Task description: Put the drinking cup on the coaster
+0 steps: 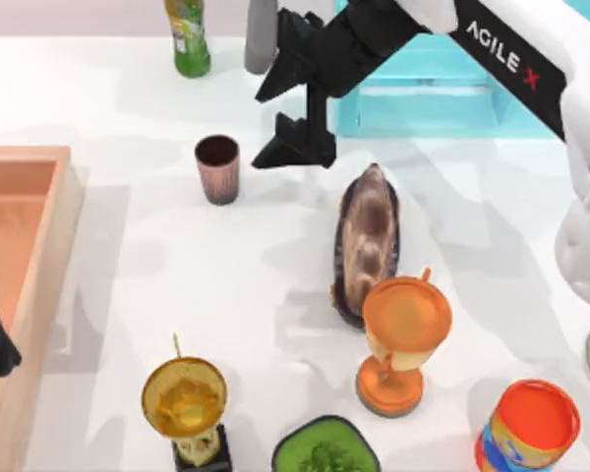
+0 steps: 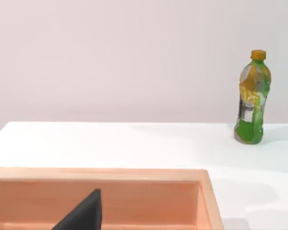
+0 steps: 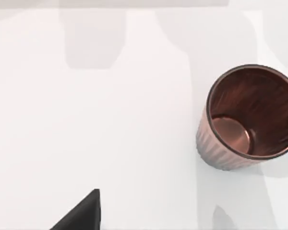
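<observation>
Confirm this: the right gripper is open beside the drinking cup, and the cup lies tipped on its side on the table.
One part is wrong. The drinking cup stands upright on the table, mouth up, not tipped on its side; the top view shows this, and the right wrist view looks down into it. The rest holds: the right gripper is open beside the cup, not touching it.

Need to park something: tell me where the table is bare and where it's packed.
Bare: the stretch between the wooden tray, the drinking cup and the trophy cup. Crowded: the near right, with shell, orange goblet, green bowl and can. Right gripper hovers open beside the cup.
</observation>
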You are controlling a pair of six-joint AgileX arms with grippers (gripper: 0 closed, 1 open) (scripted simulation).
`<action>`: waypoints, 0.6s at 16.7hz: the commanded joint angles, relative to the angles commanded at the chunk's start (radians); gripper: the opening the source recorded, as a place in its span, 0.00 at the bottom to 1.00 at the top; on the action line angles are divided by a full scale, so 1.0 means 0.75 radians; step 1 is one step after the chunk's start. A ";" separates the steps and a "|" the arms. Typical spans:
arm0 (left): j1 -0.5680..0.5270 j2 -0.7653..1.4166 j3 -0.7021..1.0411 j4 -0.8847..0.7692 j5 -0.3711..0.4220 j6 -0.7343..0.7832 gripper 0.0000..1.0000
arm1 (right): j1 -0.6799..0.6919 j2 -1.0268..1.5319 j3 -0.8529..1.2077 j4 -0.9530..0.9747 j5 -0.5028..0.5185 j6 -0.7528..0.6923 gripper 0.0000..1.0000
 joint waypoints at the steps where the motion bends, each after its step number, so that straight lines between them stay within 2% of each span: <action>1: 0.000 0.000 0.000 0.000 0.000 0.000 1.00 | 0.000 0.000 0.000 0.000 0.000 0.000 1.00; 4: 0.000 0.000 0.000 0.000 0.000 0.000 1.00 | 0.003 0.025 0.016 0.011 0.004 0.009 1.00; 10: 0.000 0.000 0.000 0.000 0.000 0.000 1.00 | 0.101 0.284 0.237 0.107 0.045 0.111 1.00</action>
